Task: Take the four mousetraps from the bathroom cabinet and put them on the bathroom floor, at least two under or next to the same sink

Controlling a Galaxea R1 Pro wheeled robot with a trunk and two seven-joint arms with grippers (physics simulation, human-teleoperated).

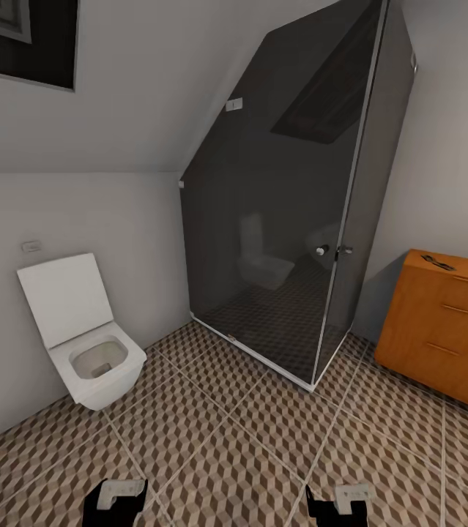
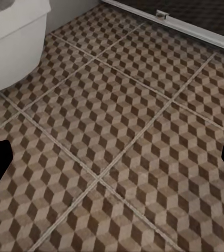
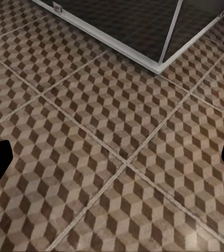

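Black gripper housings sit at the bottom edge of the head view, the left gripper [image 1: 116, 498] at lower left and the right gripper [image 1: 340, 501] at lower right. In each wrist view we see dark fingertips at the two side edges with bare floor between them, so we judge both pairs of fingers spread apart and holding nothing.

We place the task at its approach stage: no trap has been carried yet. The bathroom floor [image 1: 248, 446] spreads beneath the arms, matte square tiles printed with brown, beige and white cubes and divided by pale grout.

At middle left stands a white toilet [image 1: 91, 344], glossy and squared, lid raised against the grey wall. In the centre rises a shower enclosure [image 1: 285, 219] of smoked glass in slim metal framing, its top cut on a slant under the sloping ceiling.

At the right edge stands the cabinet [image 1: 439, 329], smooth orange-brown wood with slim bar handles. On its top, near the back, lies a small flat dark item, possibly a mousetrap [image 1: 437, 260]; it is too small to confirm.

We judge the next move calls for turning and driving right, to bring the cabinet within reach.
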